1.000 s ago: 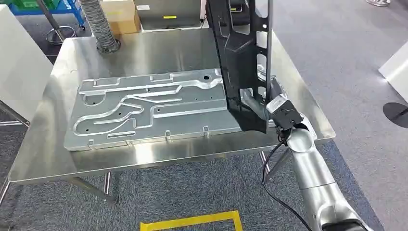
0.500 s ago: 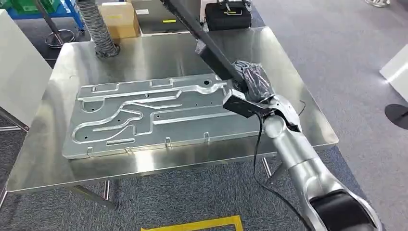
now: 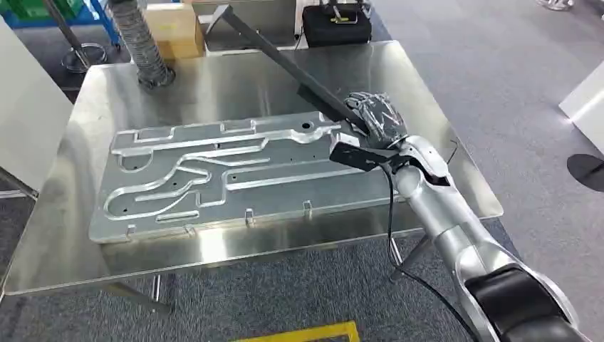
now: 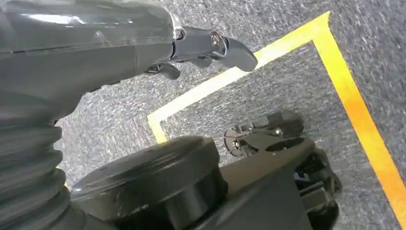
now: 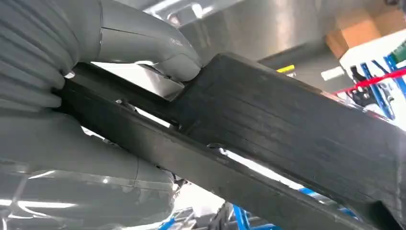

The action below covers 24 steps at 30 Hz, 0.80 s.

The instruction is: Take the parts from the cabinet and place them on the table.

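Observation:
My right hand grips one end of a long black plastic part, which slants up and away to the far left above the steel table. Seen from the right wrist, the black part runs across between the grey thumb and the fingers below it. A large stamped silver metal plate lies flat on the table, just left of the hand. My left hand hangs over grey carpet with nothing in it, fingers loosely apart.
A grey ribbed hose stands at the table's far left corner. Beyond the table sit a cardboard box and a black case. Yellow tape marks the carpet in front. A white panel stands at the left.
The right hand has swung the black part from upright at the table's right edge to a low slant, pointing far left. The hand has moved slightly down over the table. The view shifted slightly.

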Available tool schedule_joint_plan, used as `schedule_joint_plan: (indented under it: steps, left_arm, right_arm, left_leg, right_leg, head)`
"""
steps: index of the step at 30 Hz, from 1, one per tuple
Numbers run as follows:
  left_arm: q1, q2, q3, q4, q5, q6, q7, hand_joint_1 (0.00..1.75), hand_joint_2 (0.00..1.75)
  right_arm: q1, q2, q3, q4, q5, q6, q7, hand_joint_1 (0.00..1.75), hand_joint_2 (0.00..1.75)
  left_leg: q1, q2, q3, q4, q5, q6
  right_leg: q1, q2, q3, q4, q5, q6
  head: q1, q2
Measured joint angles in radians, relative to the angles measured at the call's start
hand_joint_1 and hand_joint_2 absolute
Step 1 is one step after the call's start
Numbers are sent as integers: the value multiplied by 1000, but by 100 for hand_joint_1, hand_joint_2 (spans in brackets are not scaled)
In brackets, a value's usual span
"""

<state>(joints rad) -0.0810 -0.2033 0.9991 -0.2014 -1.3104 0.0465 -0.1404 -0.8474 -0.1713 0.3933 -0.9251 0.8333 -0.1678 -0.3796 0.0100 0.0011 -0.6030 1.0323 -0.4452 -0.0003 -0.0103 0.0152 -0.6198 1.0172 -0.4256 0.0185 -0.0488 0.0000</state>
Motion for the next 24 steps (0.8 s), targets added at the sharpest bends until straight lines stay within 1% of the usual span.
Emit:
schedule_joint_plan:
  steps: [1, 2, 3, 4, 5, 6, 7, 8, 9, 10, 11, 12, 13, 14, 16, 17, 18, 19, 20, 21, 22, 23, 24]
  left_arm:
    - [-1, 0, 0, 0, 0, 0, 0, 0, 175]
    - [-1, 0, 0, 0, -2, 1, 0, 0, 175]
    - [-1, 0, 0, 0, -3, 1, -2, 0, 175]
    - [-1, 0, 0, 0, -4, 2, -4, 0, 175]
    - [0, 0, 0, 0, -7, 1, -6, 0, 175]
    - [0, 0, 0, 0, -11, 1, -8, 0, 175]
    - [1, 0, 0, 0, -12, -1, -10, 0, 175]
    - [1, 0, 0, 0, -13, -3, -14, 0, 175]
    - [1, 0, 0, 0, -13, -4, -17, 0, 175]
    - [2, 0, 0, 0, -13, -5, -19, 0, 175]
    - [1, 0, -1, 0, -13, -6, -22, 0, 175]
    - [1, 0, -2, 0, -14, -8, -26, 0, 175]
    - [0, 0, -2, 0, -16, -10, -29, 0, 175]
    - [1, 0, -2, 0, -19, -11, -33, 0, 175]
    - [2, 1, -2, 0, -19, -14, -38, 0, 175]
    - [2, 1, -2, 0, -19, -14, -40, 0, 175]
    - [2, 2, -2, 0, -16, -14, -44, 0, 175]
    - [3, 2, -2, 0, -13, -14, -48, 0, 175]
    - [3, 3, -2, 0, -10, -14, -50, 0, 175]
    - [1, 3, -1, 0, -11, -14, -53, 0, 175]
    - [-1, 3, -1, 0, -10, -14, -53, 0, 175]
    - [-4, 3, -2, 0, -12, -15, -52, 0, 175]
    - [-4, 4, -2, 0, -13, -18, -51, 0, 175]
  right_arm:
    - [-1, 0, 1, 3, 12, -5, 4, 175, 175]
    - [-3, 0, 3, 5, 39, -20, 13, 175, 175]
    - [-9, 6, 8, 10, 77, -49, 31, 175, 175]
    - [-20, 13, 19, 22, 129, -91, 55, 175, 175]
    - [-30, 19, 31, 35, 180, -125, 78, 175, 175]
    - [-35, 24, 46, 51, 238, -156, 103, 175, 175]
    - [-38, 27, 60, 65, 283, -173, 121, 175, 175]
    - [-39, 27, 78, 81, 325, -186, 135, 175, 175]
    - [-40, 27, 95, 94, 361, -194, 147, 175, 175]
    - [-44, 27, 110, 102, 391, -200, 156, 175, 175]
    - [-51, 28, 123, 110, 416, -204, 166, 175, 175]
    - [-59, 29, 136, 119, 436, -209, 174, 175, 175]
    - [-66, 31, 147, 129, 452, -214, 181, 175, 175]
    - [-70, 32, 161, 140, 469, -214, 185, 175, 175]
    - [-71, 32, 182, 160, 477, -215, 180, 175, 175]
    - [-71, 32, 188, 168, 477, -217, 174, 175, 175]
    - [-74, 26, 197, 180, 476, -220, 166, 175, 175]
    - [-80, 20, 208, 189, 476, -224, 161, 175, 175]
    - [-84, 11, 220, 200, 472, -227, 156, 175, 175]
    - [-86, 3, 230, 207, 467, -226, 152, 175, 175]
    - [-86, -6, 240, 217, 452, -221, 142, 175, 175]
    - [-87, -11, 248, 231, 422, -201, 121, 175, 175]
    - [-89, -11, 250, 246, 379, -164, 94, 175, 175]
  left_leg:
    - [0, -1, 0, -3, 2, 6]
    - [4, 0, 5, -11, 5, 14]
    - [5, 2, 8, -15, 7, 19]
    - [5, 6, 8, -15, 6, 25]
    - [3, 7, 8, -15, 6, 26]
    - [1, 9, 8, -15, 5, 28]
    - [0, 10, 8, -14, 4, 29]
    - [-1, 9, 10, -14, 4, 29]
    - [-2, 8, 11, -14, 3, 30]
    - [-4, 8, 13, -14, 2, 28]
    - [-5, 7, 15, -14, 1, 27]
    - [-5, 8, 14, -14, 0, 24]
    - [-13, 7, 10, -10, -2, 19]
    - [-9, 8, 9, -11, -3, 14]
    - [-7, 8, 13, -16, -3, 5]
    - [-13, 8, 13, -14, -9, -2]
    - [-9, 8, 7, 7, -25, -7]
    - [-7, 6, -17, 62, -57, -11]
    - [-3, 6, -55, 141, -92, -14]
    - [-2, 6, -93, 217, -120, -18]
    - [0, 6, -118, 265, -128, -21]
    - [2, 6, -125, 273, -118, -23]
    - [4, 7, -112, 243, -90, -24]
  right_leg:
    - [-2, -1, 2, -1, 0, 7]
    - [-3, 0, 2, -1, -5, 12]
    - [-5, -4, -10, 31, -28, 15]
    - [-4, -5, -44, 100, -66, 19]
    - [-4, -5, -86, 183, -101, 21]
    - [-4, -5, -127, 263, -128, 23]
    - [-4, -6, -158, 318, -138, 23]
    - [-4, -6, -162, 312, -118, 21]
    - [-3, -5, -140, 261, -81, 17]
    - [-2, -5, -102, 177, -36, 12]
    - [0, -5, -56, 82, 7, 4]
    - [4, -4, -27, 10, 22, -6]
    - [11, -5, -23, 1, 20, -8]
    - [13, -4, -25, 2, 20, -11]
    - [16, -3, -25, 1, 19, -16]
    - [2, -4, -15, -12, 23, -22]
    - [2, -5, -10, -17, 24, -24]
    - [0, -8, -8, -17, 23, -31]
    - [1, -9, -7, -17, 22, -32]
    - [1, -10, -6, -17, 21, -33]
    - [1, -12, -6, -16, 20, -34]
    - [1, -12, -4, -16, 19, -33]
    - [1, -12, -2, -15, 17, -32]
  head:
    - [0, 0]
    - [0, 0]
    - [0, 0]
    - [0, 0]
    - [0, 0]
    - [0, 0]
    - [0, 0]
    - [0, 0]
    - [0, 0]
    - [0, 0]
    - [0, 0]
    - [0, 0]
    - [0, 0]
    - [0, 0]
    - [0, 0]
    - [0, 0]
    - [0, 0]
    - [0, 0]
    - [0, 0]
    - [0, 0]
    - [0, 0]
    - [0, 0]
    - [0, 0]
